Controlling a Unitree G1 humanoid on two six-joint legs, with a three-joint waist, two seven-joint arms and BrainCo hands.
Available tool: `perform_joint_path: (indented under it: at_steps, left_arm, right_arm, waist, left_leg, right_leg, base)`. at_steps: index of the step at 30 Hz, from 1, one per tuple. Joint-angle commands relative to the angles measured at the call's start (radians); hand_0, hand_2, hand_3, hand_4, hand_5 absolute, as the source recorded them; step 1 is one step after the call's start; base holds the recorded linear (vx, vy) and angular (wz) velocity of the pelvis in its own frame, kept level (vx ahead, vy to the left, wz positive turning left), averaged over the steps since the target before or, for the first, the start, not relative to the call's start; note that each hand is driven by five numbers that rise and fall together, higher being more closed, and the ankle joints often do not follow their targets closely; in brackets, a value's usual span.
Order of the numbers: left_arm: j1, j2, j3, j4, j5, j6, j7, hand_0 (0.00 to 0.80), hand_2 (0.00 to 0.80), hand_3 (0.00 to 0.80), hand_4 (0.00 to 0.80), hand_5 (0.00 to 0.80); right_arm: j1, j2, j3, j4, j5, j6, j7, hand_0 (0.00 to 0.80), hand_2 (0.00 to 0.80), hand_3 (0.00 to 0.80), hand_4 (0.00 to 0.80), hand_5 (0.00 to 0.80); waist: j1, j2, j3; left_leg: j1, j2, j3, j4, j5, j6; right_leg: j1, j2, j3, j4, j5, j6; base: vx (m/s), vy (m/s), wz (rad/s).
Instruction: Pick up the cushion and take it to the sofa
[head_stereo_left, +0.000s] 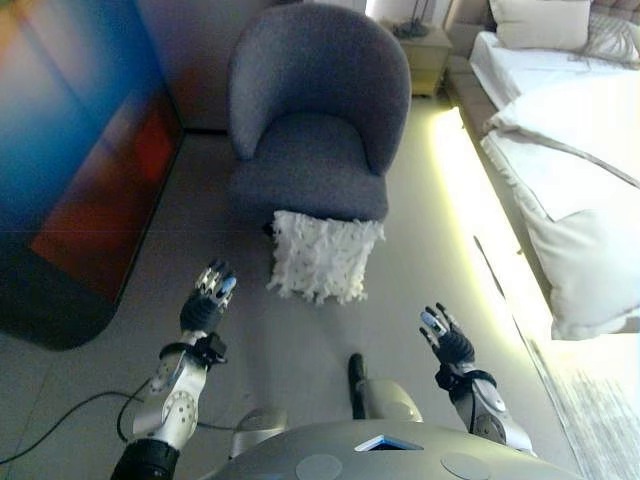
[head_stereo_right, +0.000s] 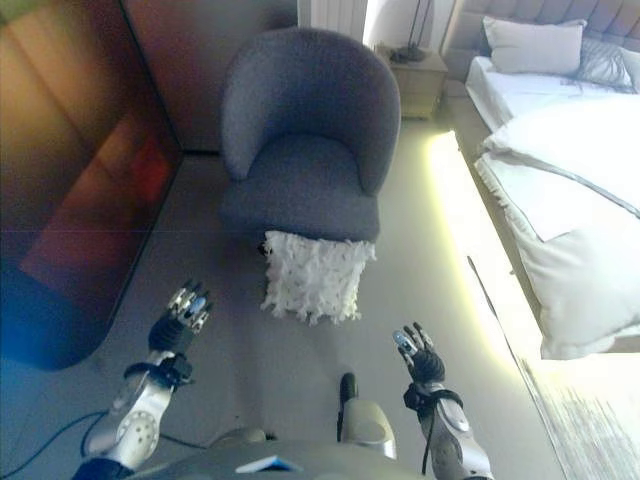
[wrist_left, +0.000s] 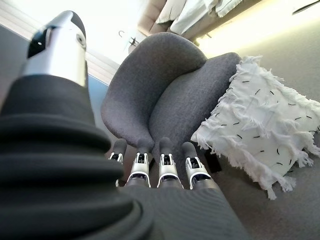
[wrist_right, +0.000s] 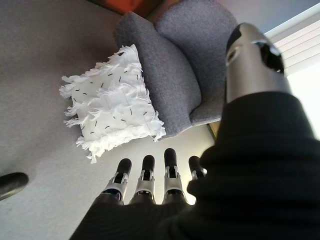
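Note:
A white fringed cushion (head_stereo_left: 322, 256) stands on the floor, leaning against the front of a grey armchair (head_stereo_left: 318, 118). My left hand (head_stereo_left: 208, 296) hovers open to the cushion's left, a short way off, fingers straight. My right hand (head_stereo_left: 445, 340) is open too, lower and to the cushion's right. Both hands hold nothing. The left wrist view shows the cushion (wrist_left: 262, 132) past straight fingers (wrist_left: 165, 167). In the right wrist view the cushion (wrist_right: 112, 112) and the armchair (wrist_right: 172, 65) lie beyond that hand's fingers (wrist_right: 147, 180).
A large dark screen panel (head_stereo_left: 75, 160) stands at the left. A bed with white bedding (head_stereo_left: 570, 170) runs along the right, with a lit strip at its base. A nightstand (head_stereo_left: 425, 55) stands behind the armchair.

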Motion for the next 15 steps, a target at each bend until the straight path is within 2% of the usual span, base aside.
perform_joint_path:
  at_steps: [1, 4, 5, 7, 9, 11, 13, 15]
  left_arm:
    - [-0.022, 0.007, 0.020, -0.110, 0.026, -0.029, -0.036, 0.000, 0.000, 0.000, 0.000, 0.000]
    - [-0.040, 0.003, 0.013, -0.101, 0.011, -0.024, -0.029, 0.000, 0.000, 0.000, 0.000, 0.000]
    - [-0.053, 0.004, 0.006, -0.103, 0.007, -0.033, -0.027, 0.000, 0.000, 0.000, 0.000, 0.000]
    - [-0.080, 0.000, -0.009, -0.111, -0.010, -0.046, -0.015, 0.000, 0.000, 0.000, 0.000, 0.000]
    - [-0.099, -0.009, -0.021, -0.117, -0.010, -0.045, 0.008, 0.000, 0.000, 0.000, 0.000, 0.000]
    - [-0.113, -0.010, -0.034, -0.115, -0.017, -0.047, 0.012, 0.000, 0.000, 0.000, 0.000, 0.000]
    - [-0.108, -0.007, -0.035, -0.108, -0.018, -0.057, 0.004, 0.000, 0.000, 0.000, 0.000, 0.000]
    - [-0.097, -0.002, -0.030, -0.103, -0.023, -0.064, 0.008, 0.000, 0.000, 0.000, 0.000, 0.000]
  right_arm:
    - [-0.022, -0.012, 0.002, -0.058, -0.019, -0.013, 0.012, 0.000, 0.000, 0.000, 0.000, 0.000]
    - [-0.001, -0.027, 0.009, -0.084, -0.013, -0.015, 0.022, 0.000, 0.000, 0.000, 0.000, 0.000]
    - [0.005, -0.035, 0.006, -0.093, -0.012, -0.015, 0.032, 0.000, 0.000, 0.000, 0.000, 0.000]
    - [0.009, -0.055, -0.006, -0.076, -0.026, -0.035, 0.060, 0.000, 0.000, 0.000, 0.000, 0.000]
    - [0.001, -0.071, -0.014, -0.057, -0.037, -0.052, 0.074, 0.000, 0.000, 0.000, 0.000, 0.000]
    - [-0.010, -0.085, -0.012, -0.042, -0.008, -0.069, 0.096, 0.000, 0.000, 0.000, 0.000, 0.000]
    - [-0.019, -0.082, -0.004, -0.040, -0.001, -0.070, 0.099, 0.000, 0.000, 0.000, 0.000, 0.000]
    - [-0.019, -0.076, 0.007, -0.044, 0.000, -0.053, 0.070, 0.000, 0.000, 0.000, 0.000, 0.000]
  waist:
    - [-0.043, -0.013, -0.024]
    - [-0.077, 0.003, -0.048]
    - [-0.085, 0.002, -0.052]
    - [-0.092, -0.010, -0.051]
    - [-0.088, -0.024, -0.041]
    - [-0.079, -0.038, -0.019]
    - [-0.067, -0.043, -0.005]
    - [-0.056, -0.040, 0.003]
  left_leg:
    - [0.095, -0.072, 0.087, 0.014, 0.020, 0.077]
    - [0.086, -0.003, 0.129, 0.117, 0.195, 0.014]
    - [0.064, 0.017, 0.145, 0.184, 0.255, -0.008]
    - [-0.023, 0.054, 0.171, 0.371, 0.324, -0.043]
    - [-0.126, 0.080, 0.181, 0.528, 0.349, -0.053]
    - [-0.238, 0.126, 0.194, 0.622, 0.317, -0.041]
    - [-0.261, 0.140, 0.203, 0.536, 0.309, -0.028]
    - [-0.262, 0.148, 0.210, 0.419, 0.326, -0.025]
  right_leg:
    - [-0.071, -0.018, -0.023, -0.055, 0.124, -0.002]
    - [-0.038, 0.034, 0.011, -0.025, 0.063, -0.043]
    - [-0.020, 0.046, 0.020, -0.029, 0.049, -0.060]
    - [0.022, 0.053, 0.037, -0.037, 0.020, -0.091]
    - [0.063, 0.050, 0.043, -0.037, -0.006, -0.117]
    - [0.107, 0.048, 0.040, -0.038, -0.027, -0.139]
    - [0.127, 0.056, 0.044, -0.039, -0.042, -0.142]
    - [0.141, 0.065, 0.042, -0.032, -0.065, -0.142]
  base:
    - [0.445, -0.157, -0.40]
    - [0.412, -0.204, -0.21]
    - [0.359, -0.231, -0.11]
    - [0.332, -0.223, -0.13]
    - [0.260, -0.179, -0.14]
    - [0.239, -0.129, -0.13]
    - [0.238, -0.029, 0.01]
    - [0.248, 0.026, -0.01]
